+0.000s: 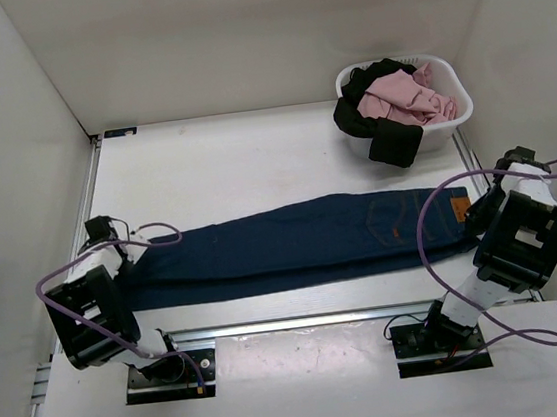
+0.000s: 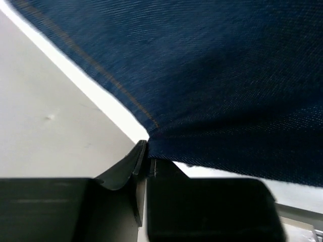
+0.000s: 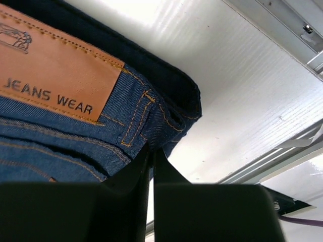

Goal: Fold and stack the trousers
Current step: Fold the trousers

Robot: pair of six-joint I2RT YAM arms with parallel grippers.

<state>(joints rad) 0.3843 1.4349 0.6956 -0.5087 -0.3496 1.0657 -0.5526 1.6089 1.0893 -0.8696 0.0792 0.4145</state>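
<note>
Your left gripper (image 2: 144, 151) is pinching the leg end (image 1: 159, 260) and your right gripper (image 3: 151, 154) the waistband (image 3: 151, 108) of the trousers (image 1: 292, 242), lying flat across the table (image 1: 253, 161); you are handling heavy, limp denim, likely sagging mid-span, so these thick edges are offering the surest hold.

Long dark navy-blue denim trousers (image 1: 303, 244) lie flat and stretched sideways across a white table (image 1: 253, 161), folded lengthwise. Their waistband end, with a small tan patch (image 1: 460, 210), points right. The left gripper (image 1: 133, 256) meets the trousers at the leg ends, and the right gripper (image 1: 473, 214) meets them at the waistband. Beyond the trousers' waistband end stands a white plastic laundry basket (image 1: 461, 112) holding a crumpled pink garment (image 1: 401, 94). A black garment (image 1: 391, 137) spills over its rim towards the trousers.
</note>
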